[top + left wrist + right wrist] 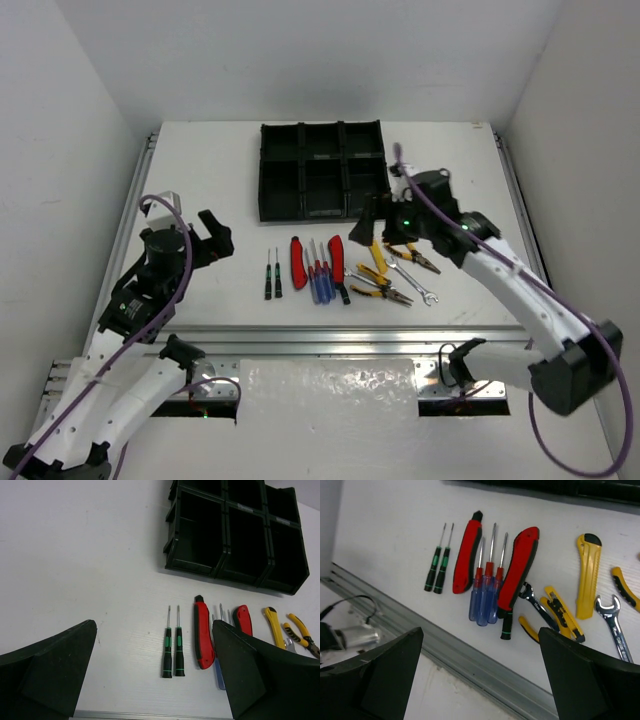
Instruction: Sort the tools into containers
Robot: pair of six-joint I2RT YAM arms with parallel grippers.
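Tools (340, 270) lie in a row near the front edge of the surface (200, 170); tray (264, 180) at the back. Left hand (212, 238) and right hand (376, 226) gape empty. Straddle one handle squarely, clear of neighbours.

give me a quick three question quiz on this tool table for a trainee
1. True or false: the left hand grips a tool.
2. How many tiny black-and-green-handled screwdrivers lie on the white table? A one, B two, C four.
3. Fill in: the screwdrivers with red collars between the two red-handled cutters have ____ handles.
Key: 1 false, it is open and empty; 2 B; 3 blue.
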